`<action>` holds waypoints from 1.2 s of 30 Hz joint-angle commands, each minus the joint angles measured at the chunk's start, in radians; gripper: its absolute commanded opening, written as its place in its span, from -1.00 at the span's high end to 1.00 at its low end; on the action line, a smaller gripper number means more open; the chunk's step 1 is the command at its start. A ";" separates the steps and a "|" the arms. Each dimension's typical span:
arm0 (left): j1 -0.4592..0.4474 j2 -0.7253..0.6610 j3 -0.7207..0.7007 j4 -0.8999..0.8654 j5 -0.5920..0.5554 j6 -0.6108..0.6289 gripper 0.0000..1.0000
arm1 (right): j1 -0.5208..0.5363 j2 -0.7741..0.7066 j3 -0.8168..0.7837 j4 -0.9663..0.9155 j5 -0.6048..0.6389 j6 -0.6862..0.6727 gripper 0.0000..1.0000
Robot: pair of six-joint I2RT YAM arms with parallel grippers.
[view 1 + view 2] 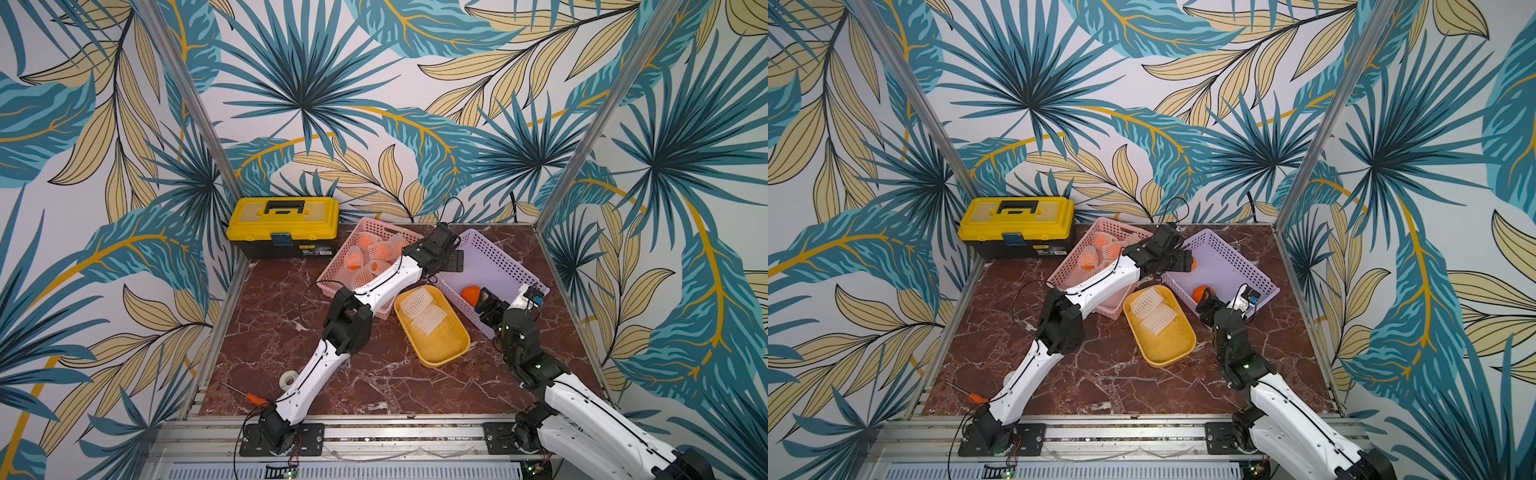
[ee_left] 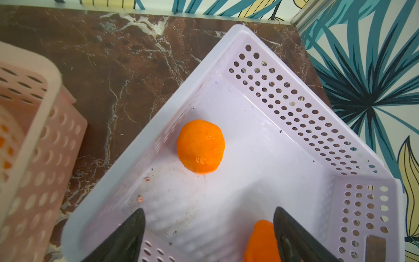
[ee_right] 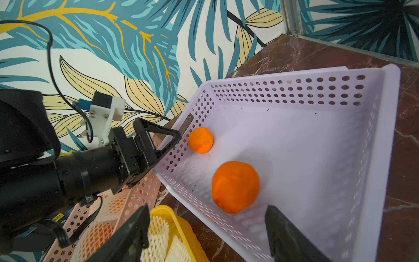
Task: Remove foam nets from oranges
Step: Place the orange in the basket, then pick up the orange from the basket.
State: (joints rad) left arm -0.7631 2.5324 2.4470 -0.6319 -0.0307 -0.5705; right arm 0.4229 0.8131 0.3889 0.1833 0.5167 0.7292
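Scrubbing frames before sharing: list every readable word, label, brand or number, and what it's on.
Nothing is legible in any view.
Toolbox sticker: yellow-and-black print, too small to read in both top views.
Yellow tag seen past the left arm in the right wrist view: blurred and unreadable, and I cannot tell what it is stuck on.
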 commanded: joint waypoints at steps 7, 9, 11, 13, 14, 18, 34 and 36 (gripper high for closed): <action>0.015 -0.355 -0.160 -0.038 -0.138 0.003 -0.95 | -0.007 0.015 -0.021 0.065 -0.060 -0.045 -0.62; 0.036 -0.417 -0.210 -0.088 -0.170 -0.033 -0.95 | -0.007 0.025 -0.019 0.096 -0.098 -0.068 -0.62; 0.069 -0.474 -0.278 -0.131 -0.176 -0.066 -0.95 | -0.006 0.039 -0.019 0.137 -0.150 -0.097 -0.62; 0.118 -0.539 -0.376 -0.154 -0.143 -0.092 -0.96 | -0.007 0.059 -0.013 0.181 -0.231 -0.132 -0.62; 0.142 -0.564 -0.425 -0.160 -0.127 -0.099 -0.95 | -0.005 0.072 -0.008 0.197 -0.265 -0.143 -0.62; 0.249 -0.664 -0.623 -0.170 -0.051 -0.103 -0.95 | 0.000 0.136 0.008 0.263 -0.386 -0.163 -0.62; 0.420 -0.569 -0.751 -0.248 -0.034 0.051 -0.88 | 0.019 0.236 0.030 0.317 -0.456 -0.153 -0.62; 0.422 -0.532 -0.729 -0.257 0.004 0.054 -0.87 | 0.018 0.238 0.030 0.317 -0.453 -0.151 -0.62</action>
State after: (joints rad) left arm -0.3428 1.9434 1.6886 -0.8623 -0.0525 -0.5655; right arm 0.4374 1.0447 0.4023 0.4744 0.0696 0.5858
